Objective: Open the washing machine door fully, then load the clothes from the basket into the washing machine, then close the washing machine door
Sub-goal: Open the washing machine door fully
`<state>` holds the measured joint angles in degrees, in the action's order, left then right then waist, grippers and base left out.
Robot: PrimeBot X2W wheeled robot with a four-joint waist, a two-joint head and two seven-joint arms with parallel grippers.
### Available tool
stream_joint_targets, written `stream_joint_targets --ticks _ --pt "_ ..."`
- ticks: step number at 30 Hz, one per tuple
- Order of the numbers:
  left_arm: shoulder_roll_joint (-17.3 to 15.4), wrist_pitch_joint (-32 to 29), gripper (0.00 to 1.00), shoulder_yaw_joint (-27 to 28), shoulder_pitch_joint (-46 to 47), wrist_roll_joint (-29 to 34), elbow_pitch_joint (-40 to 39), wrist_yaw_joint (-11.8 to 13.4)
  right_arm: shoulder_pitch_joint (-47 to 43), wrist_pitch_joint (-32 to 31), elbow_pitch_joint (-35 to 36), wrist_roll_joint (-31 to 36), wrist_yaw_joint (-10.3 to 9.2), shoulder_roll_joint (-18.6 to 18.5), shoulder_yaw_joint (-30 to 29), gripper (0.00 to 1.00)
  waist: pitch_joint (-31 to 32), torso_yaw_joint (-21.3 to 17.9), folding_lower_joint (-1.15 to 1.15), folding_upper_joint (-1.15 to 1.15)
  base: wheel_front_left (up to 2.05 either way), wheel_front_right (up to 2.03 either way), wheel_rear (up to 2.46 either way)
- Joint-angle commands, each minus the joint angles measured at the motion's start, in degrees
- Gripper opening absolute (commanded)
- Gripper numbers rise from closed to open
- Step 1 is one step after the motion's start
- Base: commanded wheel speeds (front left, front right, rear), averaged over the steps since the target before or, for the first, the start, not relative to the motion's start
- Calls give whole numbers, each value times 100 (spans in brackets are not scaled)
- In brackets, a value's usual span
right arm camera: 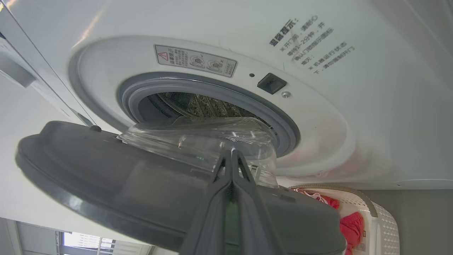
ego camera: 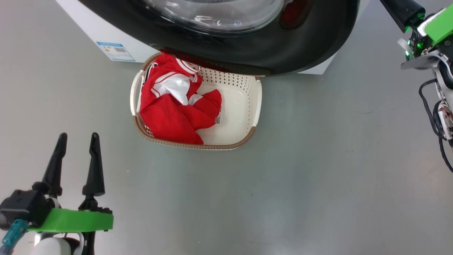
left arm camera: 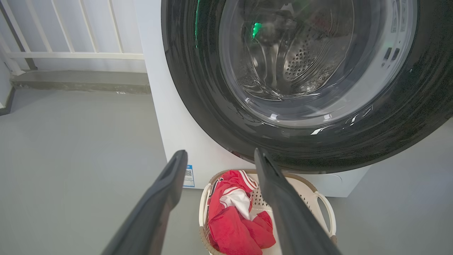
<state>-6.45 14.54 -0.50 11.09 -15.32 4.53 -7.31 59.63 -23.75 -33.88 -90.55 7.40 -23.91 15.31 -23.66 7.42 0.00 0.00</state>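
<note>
The washing machine door, glossy black with a clear glass bowl, stands partly open and overhangs the far end of the basket. The clothes, red with white stripes, lie heaped in the basket's left half. My left gripper is open and empty, low at the left, short of the basket. Its view looks between the fingers at the door and the clothes. My right gripper is shut behind the door's grey inner side, tips at the glass bowl. The washing machine shows its drum.
The right arm's wrist with cables hangs at the upper right of the head view. Grey floor spreads around the basket. A white railing and a low ledge stand to the left of the machine. A blue label marks its front.
</note>
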Motion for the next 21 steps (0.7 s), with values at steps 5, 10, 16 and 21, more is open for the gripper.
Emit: stream_joint_targets --ticks 5,10,16,21 --pt "-109 46 100 163 91 -15 -106 -18 231 -236 -50 -179 9 79 26 0 -18 57 0 0 0 0 0" --pt "-103 46 100 154 93 -22 -105 -18 373 -352 -208 -193 9 107 45 0 -49 88 0 0 0 0 0" --pt "-92 46 100 131 116 -36 -100 -18 505 -482 -349 -173 9 132 102 0 -76 129 0 0 0 0 0" --pt "-81 46 100 128 125 -42 -70 -18 554 -567 -361 -132 9 157 162 0 -59 157 0 0 0 0 0"
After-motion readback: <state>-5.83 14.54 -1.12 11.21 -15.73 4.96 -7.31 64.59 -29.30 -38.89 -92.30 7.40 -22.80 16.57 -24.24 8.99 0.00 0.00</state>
